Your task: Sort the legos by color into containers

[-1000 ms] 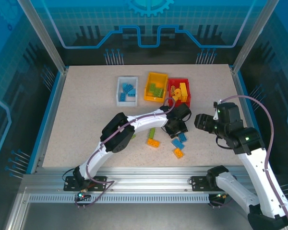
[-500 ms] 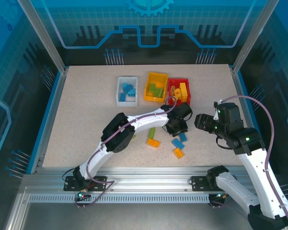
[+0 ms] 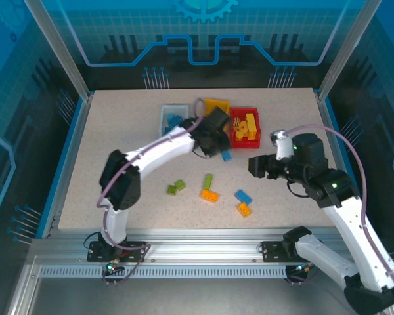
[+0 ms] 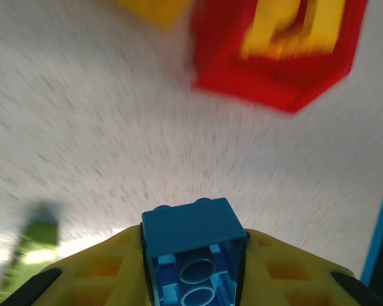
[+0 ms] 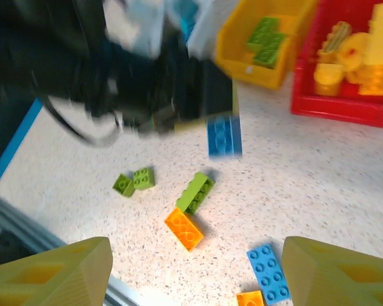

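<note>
Speckled beige desk (image 3: 118, 131). Far side, L to R in a row: white bin (image 3: 165, 123), yellow bin (image 3: 216, 103), red bin (image 3: 244, 109). Loose legos nr centre: green pair (image 3: 176, 188), long green brick (image 3: 208, 179) just beside orange brick (image 3: 209, 194), blue brick (image 3: 243, 196) just beside small orange brick (image 3: 243, 210).

Robotics lab test cell, seen from above. A speckled beige counter (image 3: 118, 144) sits in an enclosure: aluminium posts (image 3: 59, 49) rise at 10 and 2 o'clock, w/ clear panels (image 3: 203, 39) at 12 printed w/ blue circuit lines and a gear graphic. Blue trim (image 3: 65, 164) edges the counter at 9 and 3. A slotted aluminium rail (image 3: 203, 252) runs along 6 o'clock. Two white-and-black robot arms, left arm (image 3: 151, 149) and right arm (image 3: 345, 210), are bolted to it, cables looped along each. Props are toy-like test items: white bin (image 3: 163, 121), yellow bin (image 5: 249, 67), red bin (image 5: 341, 109) in a row toward 12, plus loose coloured bricks (image 3: 209, 194) approx. mid-counter.
</note>
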`<state>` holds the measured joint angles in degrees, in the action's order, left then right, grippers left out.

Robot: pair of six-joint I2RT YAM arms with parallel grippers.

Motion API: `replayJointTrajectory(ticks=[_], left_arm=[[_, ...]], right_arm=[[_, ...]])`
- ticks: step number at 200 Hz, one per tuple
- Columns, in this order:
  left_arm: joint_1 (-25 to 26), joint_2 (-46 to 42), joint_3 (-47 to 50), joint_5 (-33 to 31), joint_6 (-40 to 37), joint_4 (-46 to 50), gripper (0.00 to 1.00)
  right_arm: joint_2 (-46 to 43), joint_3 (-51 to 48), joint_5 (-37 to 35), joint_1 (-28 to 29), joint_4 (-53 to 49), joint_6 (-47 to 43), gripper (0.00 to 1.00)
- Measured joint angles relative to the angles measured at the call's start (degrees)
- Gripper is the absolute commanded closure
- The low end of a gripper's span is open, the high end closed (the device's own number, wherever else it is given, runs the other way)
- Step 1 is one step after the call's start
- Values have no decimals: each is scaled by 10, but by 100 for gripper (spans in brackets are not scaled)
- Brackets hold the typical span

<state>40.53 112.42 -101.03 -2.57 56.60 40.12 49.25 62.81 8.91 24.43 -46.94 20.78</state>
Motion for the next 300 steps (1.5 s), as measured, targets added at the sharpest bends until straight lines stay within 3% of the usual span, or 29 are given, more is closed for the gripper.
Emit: replayJointTrajectory(ticks=[16,33,66,93,166,214,241,263,300], left_arm=[[-59,-27,-2,-11,-45,6,69],[-121,-31,-8,-20,-93,15,69],[-219,-17,-10,-41,-186,19,69],[-257,37,-43,-49,-251,7,69],[-267,188,-145,-64,-332,1,63],[-267,221,-197,-77,-352,1,42],[-264,218,-198,-77,-356,3,41],[-258,199,-189,-72,-350,3,47],[-238,56,-77,-50,-304,-14,51]], right_arm=[[50,12,-17,75,29,-12,28],[111,13,-29,118,71,-13,28],[210,15,-45,160,176,-3,29],[283,43,-55,172,241,9,29],[335,85,-69,172,295,28,29],[335,82,-70,172,296,39,29],[333,73,-70,170,297,39,29],[322,52,-78,168,295,41,31],[285,10,-127,160,276,63,35]])
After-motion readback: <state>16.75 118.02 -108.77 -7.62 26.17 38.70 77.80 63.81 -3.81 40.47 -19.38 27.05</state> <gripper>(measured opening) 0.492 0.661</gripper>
